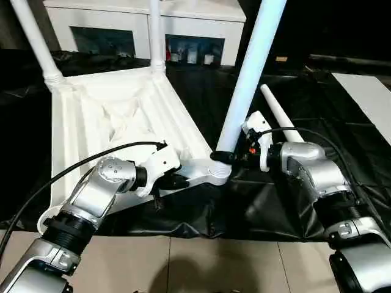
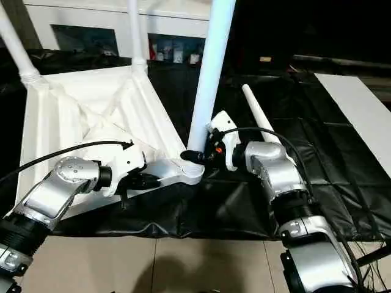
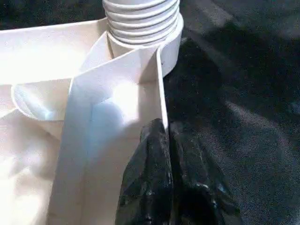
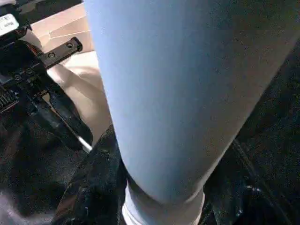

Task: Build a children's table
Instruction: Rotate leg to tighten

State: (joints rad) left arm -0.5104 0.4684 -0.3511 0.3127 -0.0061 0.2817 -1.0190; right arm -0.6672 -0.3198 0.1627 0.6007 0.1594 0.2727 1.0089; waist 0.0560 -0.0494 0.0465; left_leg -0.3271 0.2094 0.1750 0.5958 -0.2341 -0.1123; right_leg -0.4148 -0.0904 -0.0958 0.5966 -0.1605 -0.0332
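The white tabletop (image 1: 110,116) lies upside down on a black cloth, ribbed side up. Two legs (image 1: 33,43) (image 1: 157,36) stand in its far corner sockets. A third leg (image 1: 247,79) stands tilted in the near right socket (image 1: 214,174), its ribbed end (image 3: 140,18) seated in the socket. My right gripper (image 1: 225,157) is shut around that leg's base, and the leg (image 4: 187,93) sits between its fingers (image 4: 93,187). My left gripper (image 1: 180,181) is shut on the tabletop's thin rim just beside that socket, the fingers (image 3: 150,178) pinching the wall. The fourth leg (image 1: 278,113) lies loose on the cloth to the right.
The black cloth (image 1: 256,207) ends at a tan floor (image 1: 183,262) near me. A white cabinet with glass doors (image 1: 195,24) stands behind the tabletop. A flat white board (image 1: 366,91) lies at the far right.
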